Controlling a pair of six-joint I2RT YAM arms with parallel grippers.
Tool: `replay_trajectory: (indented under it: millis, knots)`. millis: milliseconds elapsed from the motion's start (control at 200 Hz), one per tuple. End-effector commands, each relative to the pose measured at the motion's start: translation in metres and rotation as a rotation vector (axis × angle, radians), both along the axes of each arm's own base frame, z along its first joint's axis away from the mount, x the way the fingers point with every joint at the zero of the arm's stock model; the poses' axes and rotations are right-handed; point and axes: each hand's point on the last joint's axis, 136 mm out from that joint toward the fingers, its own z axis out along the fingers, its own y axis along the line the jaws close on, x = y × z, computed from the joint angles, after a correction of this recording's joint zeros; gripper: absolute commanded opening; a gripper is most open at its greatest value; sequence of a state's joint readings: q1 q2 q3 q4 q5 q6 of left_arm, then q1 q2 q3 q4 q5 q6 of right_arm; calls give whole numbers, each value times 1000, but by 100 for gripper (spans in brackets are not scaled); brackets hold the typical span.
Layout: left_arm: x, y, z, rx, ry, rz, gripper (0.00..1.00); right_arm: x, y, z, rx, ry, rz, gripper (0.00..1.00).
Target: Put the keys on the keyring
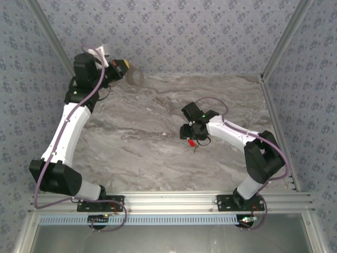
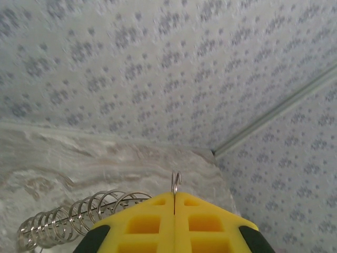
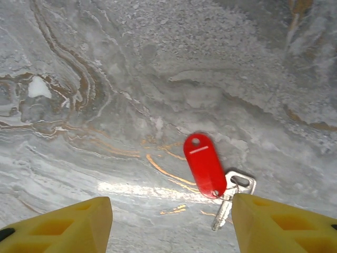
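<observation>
The keys [image 3: 213,176] are a smooth, glossy red plastic tag with bright silvery metal blades, on a table [image 3: 105,79] whose grey marble-patterned top looks polished and catches a soft sheen. The fingers [image 3: 63,226] of the right gripper [image 3: 171,204] are matt yellow moulded plastic, as are the left gripper's [image 2: 174,196]. The keyring [image 2: 176,182] is thin shiny metal wire, and so is the coil of rings [image 2: 79,216] at the left gripper.

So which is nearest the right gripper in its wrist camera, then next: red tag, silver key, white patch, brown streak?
From the right gripper:
1. Tie: red tag and silver key, just ahead, too close to call.
2. Far left, white patch.
3. Top right, brown streak.
</observation>
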State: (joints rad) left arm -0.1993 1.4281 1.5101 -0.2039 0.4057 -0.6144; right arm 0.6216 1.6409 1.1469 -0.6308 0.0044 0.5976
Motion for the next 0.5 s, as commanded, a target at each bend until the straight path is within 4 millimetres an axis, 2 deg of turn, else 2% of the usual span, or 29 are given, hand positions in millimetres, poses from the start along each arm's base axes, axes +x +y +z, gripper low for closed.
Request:
replay_trajectory:
  millis: [0, 85, 295, 495]
  knots:
    - [-20, -10, 18, -3, -63, -26, 0, -7, -2, -12, 41, 53, 6, 62]
    - [-26, -15, 18, 7, -73, -27, 0, -6, -10, -16, 60, 51, 7, 59]
    - [-38, -16, 20, 9, -75, -13, 0, -22, -32, -28, 63, 114, 1, 47]
    - [-42, -16, 16, 12, -67, -8, 0, -30, -28, -40, 109, 140, -6, 44]
